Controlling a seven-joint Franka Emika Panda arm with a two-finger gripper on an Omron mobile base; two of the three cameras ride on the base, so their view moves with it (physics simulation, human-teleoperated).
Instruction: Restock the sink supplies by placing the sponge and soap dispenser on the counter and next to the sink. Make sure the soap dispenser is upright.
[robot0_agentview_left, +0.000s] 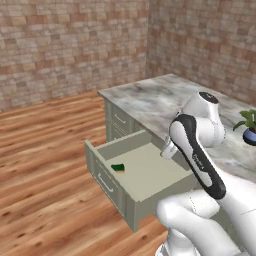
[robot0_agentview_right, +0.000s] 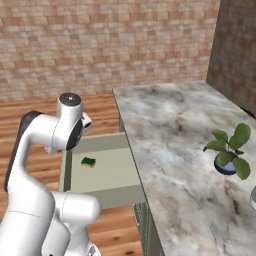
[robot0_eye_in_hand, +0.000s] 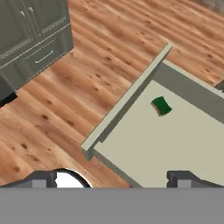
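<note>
**Robot arm poised over open drawer, sponge within reach**

Left base view: the pulled-out drawer of the marble-topped island holds the sponge, lying flat on the drawer floor near its front left corner, close behind the drawer front. The white arm arches over the drawer's right side, hiding its own hand. A potted plant stands on the island top.

Right base view: from this side the sponge sits clear of the drawer walls, with bare floor all around it, which the other base camera shows less plainly.

Hand view: 2 dark fingertips, of the gripper, stand spread wide at the bottom edge, holding nothing. The sponge lies ahead of them and to the right, well apart. Green cabinets show across the wooden floor.

The pick would probably go best with the hand centred above the sponge, lowered straight between the drawer walls, jaws straddling its short sides. The soap dispenser's whereabouts cannot be told.
</note>
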